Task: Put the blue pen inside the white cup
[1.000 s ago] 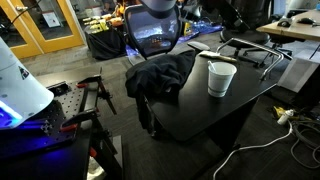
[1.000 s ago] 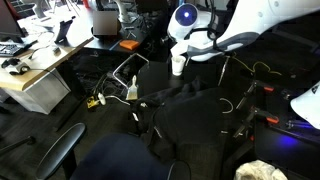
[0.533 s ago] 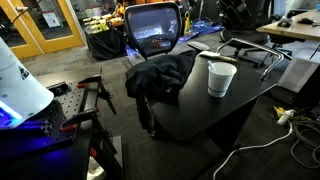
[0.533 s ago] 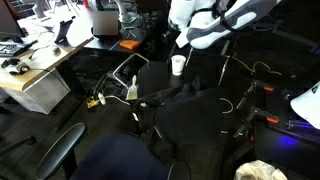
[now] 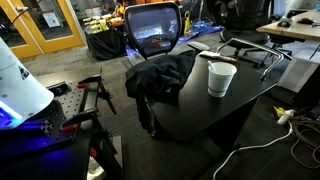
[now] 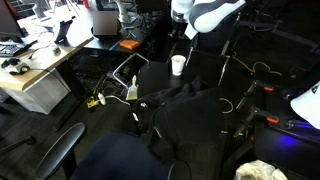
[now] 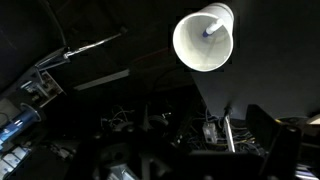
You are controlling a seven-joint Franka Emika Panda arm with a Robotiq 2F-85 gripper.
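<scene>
wrist view shows white cup (image 7: 205, 40) holding blue pen (image 7: 208, 30), apart from end effector (image 6: 189, 33)

Arm (image 6: 210, 14) risen farther above white cup (image 6: 178, 65), now well apart.

Black table (image 5: 200, 110) — white cup (image 5: 221, 78), dark cloth (image 5: 160, 75) on it

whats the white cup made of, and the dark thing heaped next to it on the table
White cup: likely paper, matte, thin-walled with a rolled rim. Dark heap: soft fabric, probably a garment, judging by its limp folds over the table edge; exact textile unclear.
</scene>
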